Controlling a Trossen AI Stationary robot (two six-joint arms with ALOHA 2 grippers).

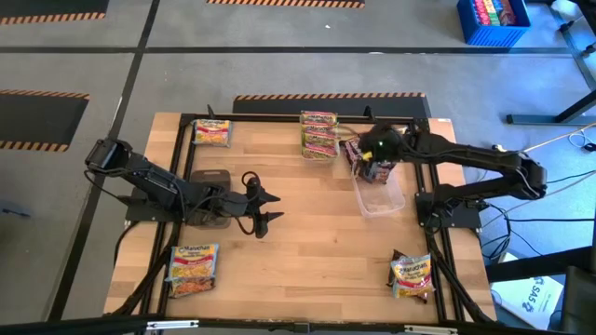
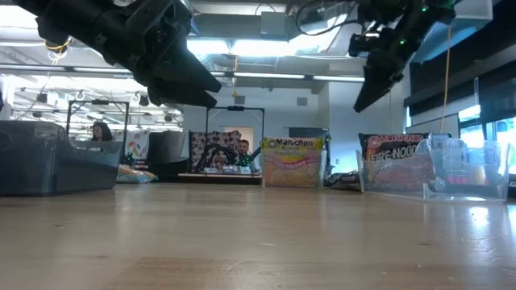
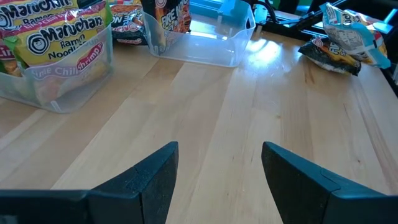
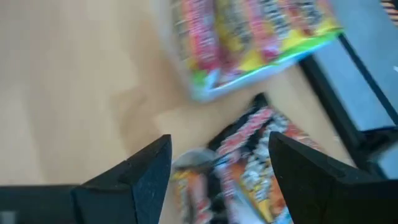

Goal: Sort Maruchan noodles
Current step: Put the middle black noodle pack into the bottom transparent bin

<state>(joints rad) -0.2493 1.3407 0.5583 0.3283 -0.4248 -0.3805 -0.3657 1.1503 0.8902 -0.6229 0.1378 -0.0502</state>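
Yellow-green Maruchan noodles packets [image 1: 319,135] stand stacked in a clear tub [image 3: 56,68] at the far middle. Dark packets [image 1: 356,152] stand on edge in the far end of a second clear tub [image 1: 384,197]. A single packet lies flat at the far left [image 1: 212,132], and overlapping packets lie at the near left [image 1: 193,270] and near right [image 1: 412,276]. My right gripper [image 4: 217,146] hangs open above the dark packets [image 4: 249,162], nothing between its fingers. My left gripper [image 3: 217,152] hovers open over bare wood left of centre [image 1: 272,207].
A dark grey tub [image 1: 209,191] sits under my left arm. A black frame [image 1: 279,118] runs along the table's edges. Bare wood lies in the middle and near middle of the table [image 1: 317,251]. People sit in the room beyond the table [image 2: 242,153].
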